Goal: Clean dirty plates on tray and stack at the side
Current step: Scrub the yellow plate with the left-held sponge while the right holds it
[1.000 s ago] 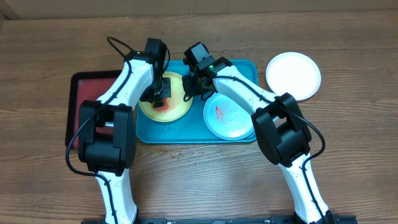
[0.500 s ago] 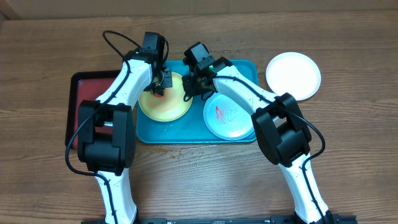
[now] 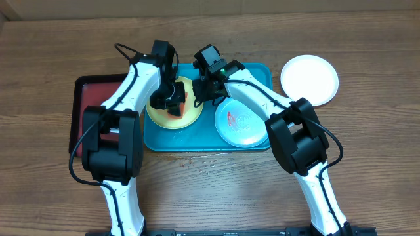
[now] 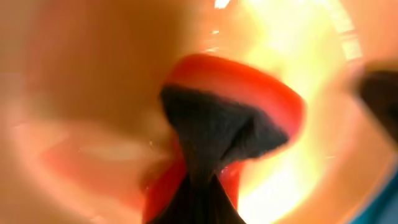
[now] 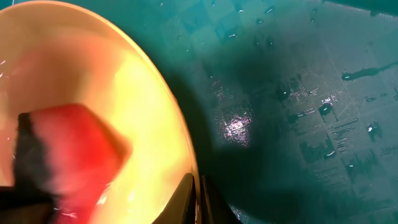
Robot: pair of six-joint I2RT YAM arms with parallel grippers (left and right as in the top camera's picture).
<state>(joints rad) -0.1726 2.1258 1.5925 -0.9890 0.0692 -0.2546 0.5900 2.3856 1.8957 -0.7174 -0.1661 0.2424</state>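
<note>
Right under the left gripper, the yellow-green plate is getting scrubbed. What changed: the red sponge pinched in that gripper was up near the plate's far rim half a second ago, and now it's swung back toward the middle, a bit closer to the right gripper. So it's working in strokes, and I'd say this plate isn't finished yet.

The plate looks wet and glossy. The left wrist view is too blurry and orange-tinted to tell whether any red smear is left under the sponge. The right gripper hasn't budged, with its jaws clamped on the plate's right edge to pin it flat on the teal tray.

On the far side of the right gripper from the sponge, also on the tray, the mint-blue plate has a red smear on it, so that one's next, I guess. Further out that way, off the tray, the white plate sits on the table and looks clean.
</note>
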